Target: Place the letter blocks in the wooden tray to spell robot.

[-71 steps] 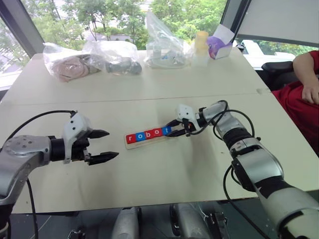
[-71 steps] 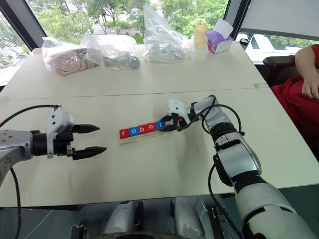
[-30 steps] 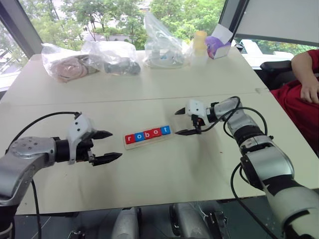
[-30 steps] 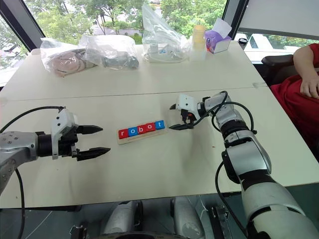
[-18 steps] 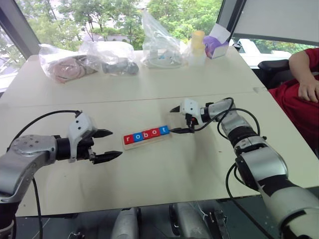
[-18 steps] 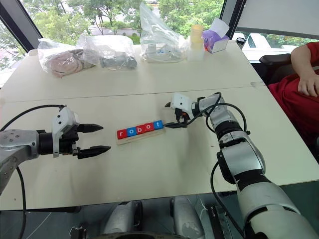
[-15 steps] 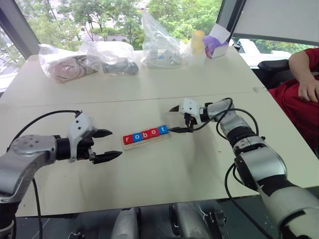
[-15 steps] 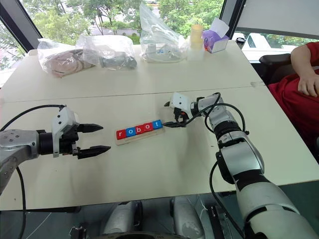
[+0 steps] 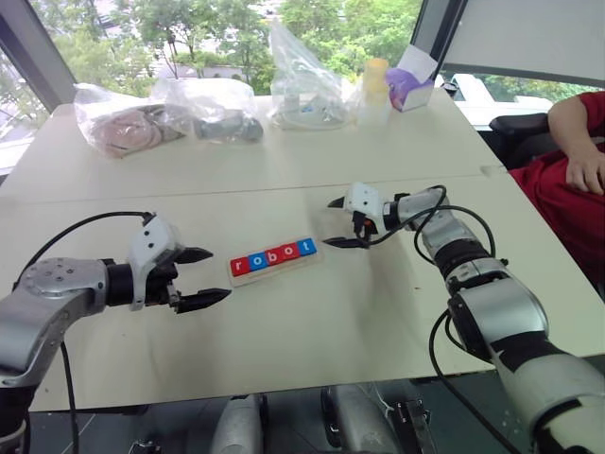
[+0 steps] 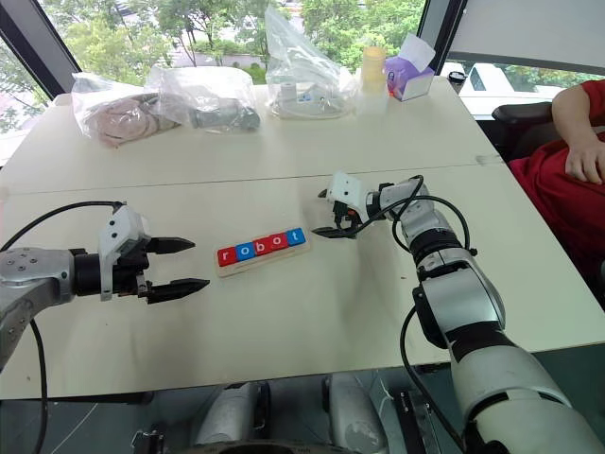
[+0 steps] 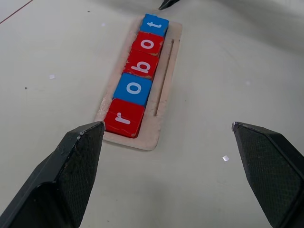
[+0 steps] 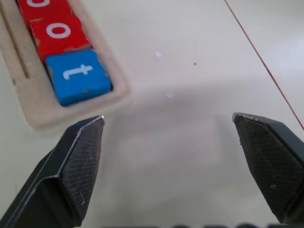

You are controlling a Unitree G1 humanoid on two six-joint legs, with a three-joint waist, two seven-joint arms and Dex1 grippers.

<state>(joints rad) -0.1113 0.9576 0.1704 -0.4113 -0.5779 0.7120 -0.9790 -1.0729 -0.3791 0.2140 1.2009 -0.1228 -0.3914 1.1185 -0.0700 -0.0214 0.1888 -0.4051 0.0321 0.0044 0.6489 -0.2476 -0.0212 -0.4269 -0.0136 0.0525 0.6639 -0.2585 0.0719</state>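
Looking near first, you have the left gripper [image 9: 200, 277] hovering low over the table [image 9: 312, 322], jaws spread wide, nothing between them. Just beyond its fingertips lies the wooden tray [image 11: 167, 71], angled on the tabletop. It holds all five letter blocks [image 11: 138, 73] in one row touching edge to edge: red r, blue o, red b, red o, blue t, reading robot. A thin groove runs along the tray's bare strip beside the row. At the t end you find the right gripper [image 9: 337, 223], just beside the tray rim but apart from it, jaws wide and empty. Further back, at the table's far edge, clear plastic bags [image 9: 170, 112] sit with bundled contents you cannot make out, then a yellowish bottle [image 9: 378, 78] and a purple box [image 9: 412, 83]. A person's arm [image 9: 575, 142] in a red sleeve shows at the right edge
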